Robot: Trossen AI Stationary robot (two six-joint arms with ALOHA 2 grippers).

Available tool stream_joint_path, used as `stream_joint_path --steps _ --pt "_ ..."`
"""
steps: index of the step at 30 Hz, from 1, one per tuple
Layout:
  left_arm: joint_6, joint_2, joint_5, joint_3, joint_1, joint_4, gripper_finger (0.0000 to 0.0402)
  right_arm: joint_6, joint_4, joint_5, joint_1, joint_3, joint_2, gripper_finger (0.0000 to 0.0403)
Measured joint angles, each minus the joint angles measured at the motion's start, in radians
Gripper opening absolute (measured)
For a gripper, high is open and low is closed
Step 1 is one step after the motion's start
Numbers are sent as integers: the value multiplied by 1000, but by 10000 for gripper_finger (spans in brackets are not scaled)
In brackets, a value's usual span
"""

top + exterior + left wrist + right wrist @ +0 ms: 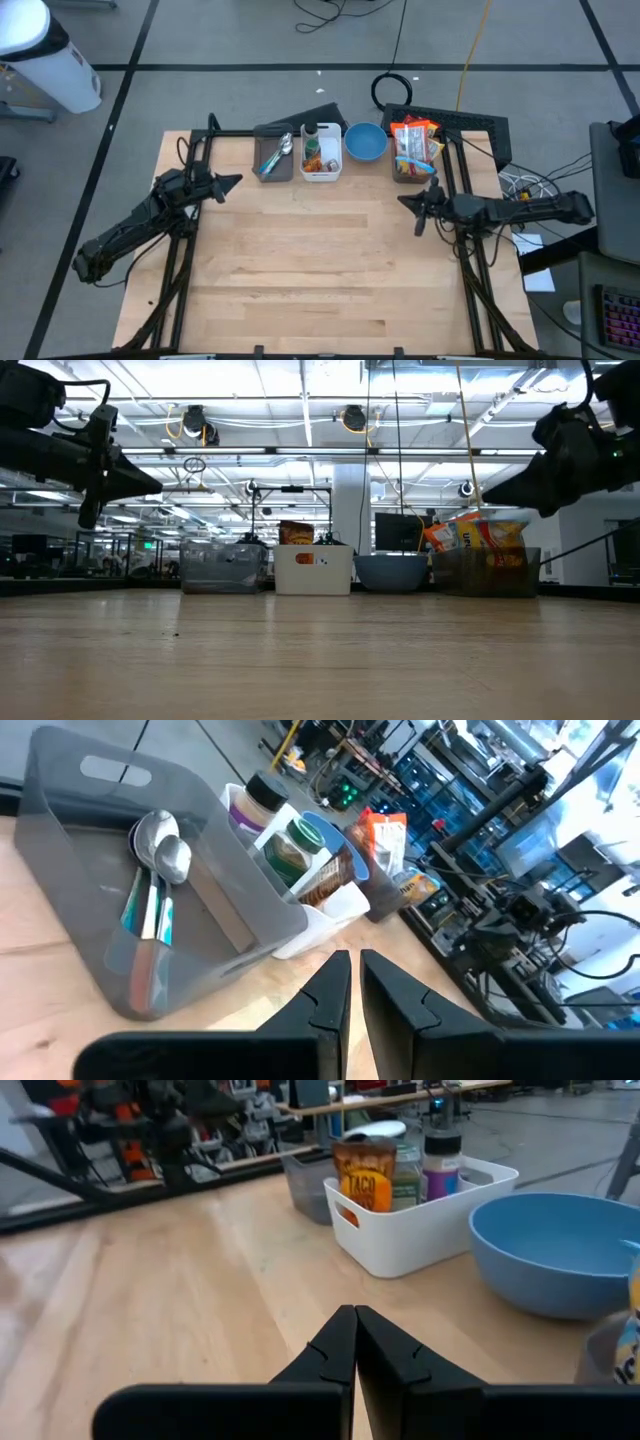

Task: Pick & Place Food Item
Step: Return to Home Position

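Seasoning bag (364,1180) in white bin (420,1245), apart from right tool (355,1314).

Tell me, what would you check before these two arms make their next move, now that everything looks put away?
1. Left arm jaws empty: ok, shut on nothing, raised above the wooden table.
2. Right arm jaws empty: ok, shut, also raised off the table.
3. Metal spoons inside the grey see-through bin: ok.
4. Brown seasoning bag upright in the white plastic bin: ok.
5. Orange noodle packs in the dark bin at right: ok, though they stick up above its rim.
6. Arms at their rest pose: cannot tell.
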Motion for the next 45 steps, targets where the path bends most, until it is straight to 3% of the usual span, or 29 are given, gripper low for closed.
stream_joint_path --steps 7,13,21,29,35,45 --pt "-49 0 1 0 0 1 33 12 3 2 3 0 -35 0" --pt "4 0 41 0 0 2 33 22 -3 1 3 -2 -34 0" --pt "508 0 178 0 -21 28 33 44 -3 2 2 -2 -34 0" --pt "633 0 27 0 -71 7 33 -32 5 4 2 -3 -34 0" --pt "654 0 27 0 -98 6 33 -143 51 5 2 -6 -40 0" --pt "662 0 26 0 -137 2 33 -175 15 8 2 -5 -166 0"
